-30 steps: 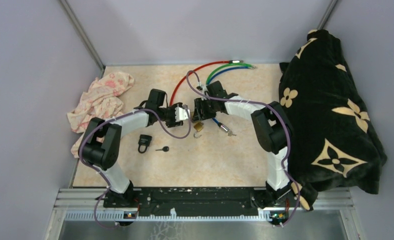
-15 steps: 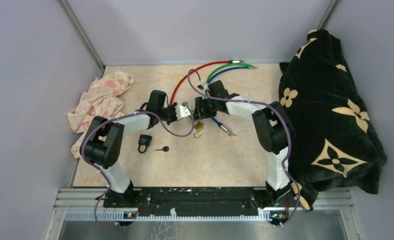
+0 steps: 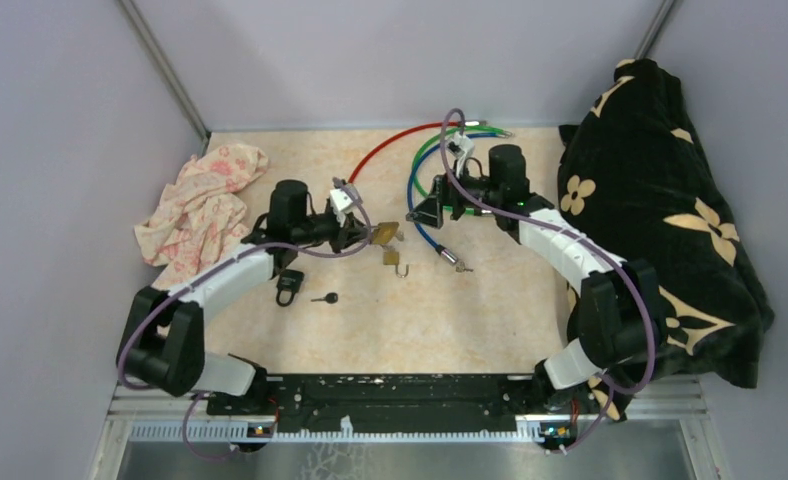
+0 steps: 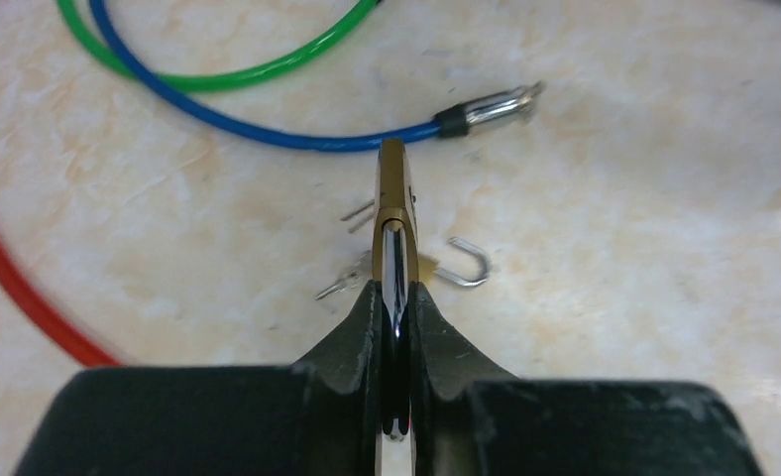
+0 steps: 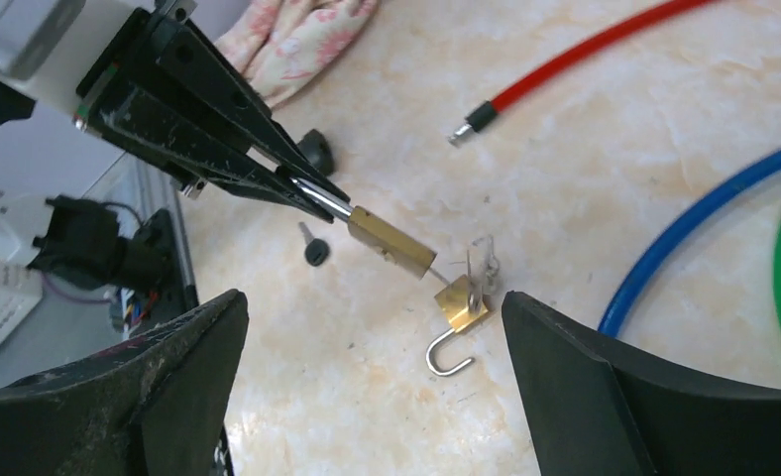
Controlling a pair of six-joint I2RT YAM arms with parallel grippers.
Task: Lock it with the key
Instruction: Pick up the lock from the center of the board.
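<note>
Left tool [image 4: 394, 294] pinching brass padlock [image 4: 394, 183] by shackle, body held off bench [image 5: 605, 228] and pointing toward right tool [image 5: 374, 297]. I judge it presented for key. Right tool spread wide, empty. Black key [image 5: 313, 250] lies on bench beneath, untouched. Small padlock [image 5: 461, 302] alongside, shackle open.

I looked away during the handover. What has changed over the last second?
The left gripper closed on the brass padlock and now holds it alone. The right gripper let go, opened wide and pulled back toward the cables. The small padlock shifted and turned a little; the black lock, key and cloth stayed put.
</note>
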